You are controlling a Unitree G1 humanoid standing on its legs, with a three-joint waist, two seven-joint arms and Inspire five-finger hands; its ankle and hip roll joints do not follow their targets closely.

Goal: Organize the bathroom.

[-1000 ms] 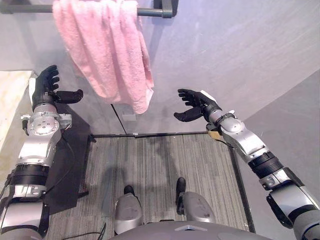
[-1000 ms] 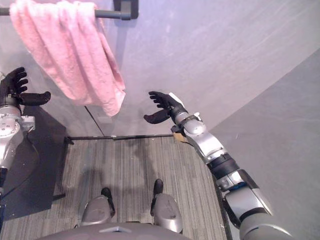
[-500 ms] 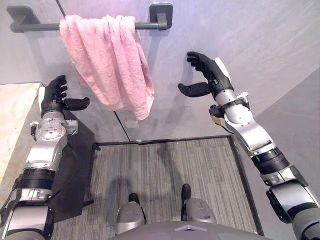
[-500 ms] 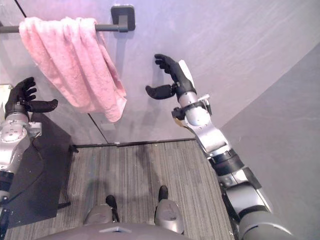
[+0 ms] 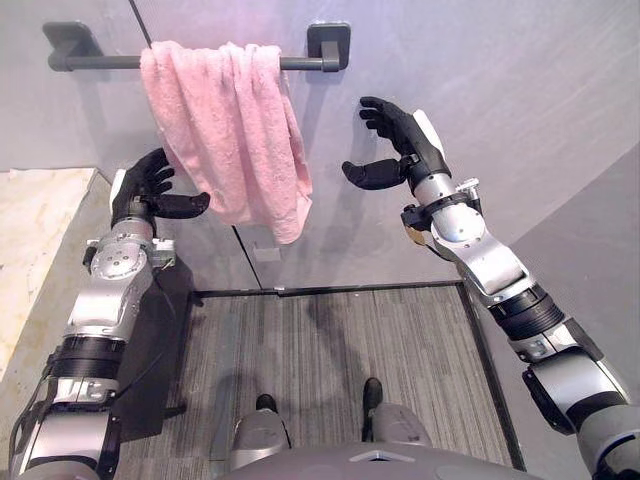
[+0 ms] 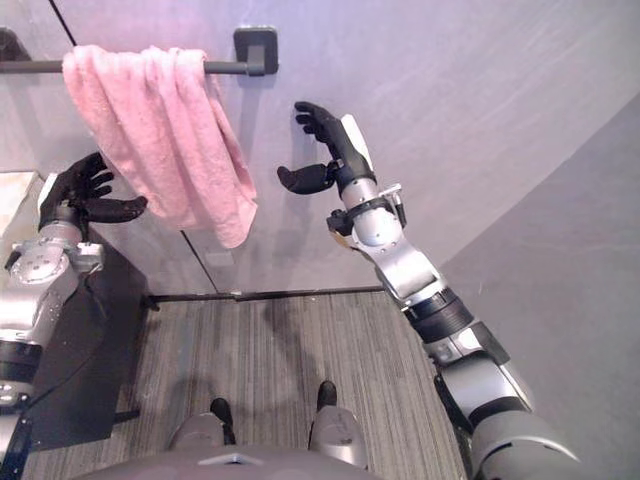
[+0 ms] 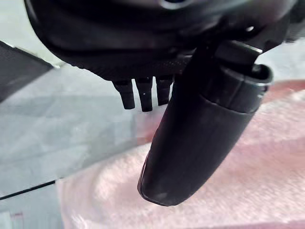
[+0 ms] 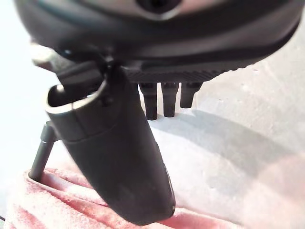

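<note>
Moved: both my arms went up toward the soft pink towel (image 5: 232,130).
Robot hands: left robot hand (image 5: 148,190) and right robot hand (image 5: 398,140) open, holding nothing.
Left: towel bunched on the dark grey bar (image 5: 300,63), not yet grabbed.

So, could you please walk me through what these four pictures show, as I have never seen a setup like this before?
This is a humanoid robot looking down from a stereo camera on its head: the two wide pictures are its left and right eyes, showing one scene from slightly different spots. The two close-ups come from cameras on its wrists, each looking along its own dark hand.

On the wall ahead, a pink towel hangs bunched over a dark towel bar. The left hand is raised beside the towel's left edge, and the right hand is raised to the towel's right, near the wall. Both hands are open and hold nothing. In the left wrist view the towel lies close behind the thumb, though I cannot tell whether they touch. Below is a striped grey floor.
</note>
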